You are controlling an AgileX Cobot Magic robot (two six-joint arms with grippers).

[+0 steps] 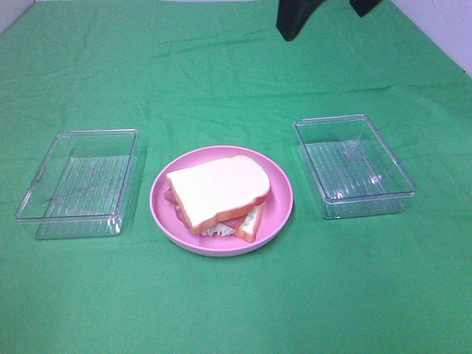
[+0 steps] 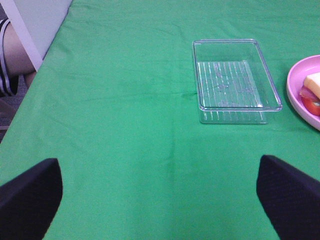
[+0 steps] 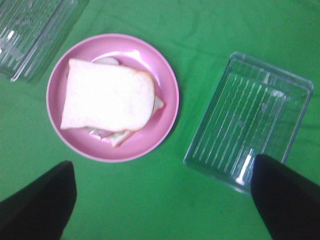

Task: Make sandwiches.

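Observation:
A stacked sandwich (image 1: 219, 193) lies on the pink plate (image 1: 276, 214) in the middle of the green cloth. Its top is a white bread slice with an orange-brown crust; pink-red filling and pale green lettuce peek out at the lower edge. The right wrist view looks down on the same sandwich (image 3: 107, 95) from above. My right gripper (image 1: 328, 11) hangs high at the back, open and empty, well away from the plate. My left gripper (image 2: 160, 200) is open over bare cloth, with only a corner of the sandwich (image 2: 312, 87) visible at the picture's edge. The left gripper is out of the high view.
An empty clear tray (image 1: 77, 183) stands left of the plate and another empty clear tray (image 1: 354, 166) to its right. In the left wrist view a person's striped sleeve (image 2: 7, 55) shows beyond the table's edge.

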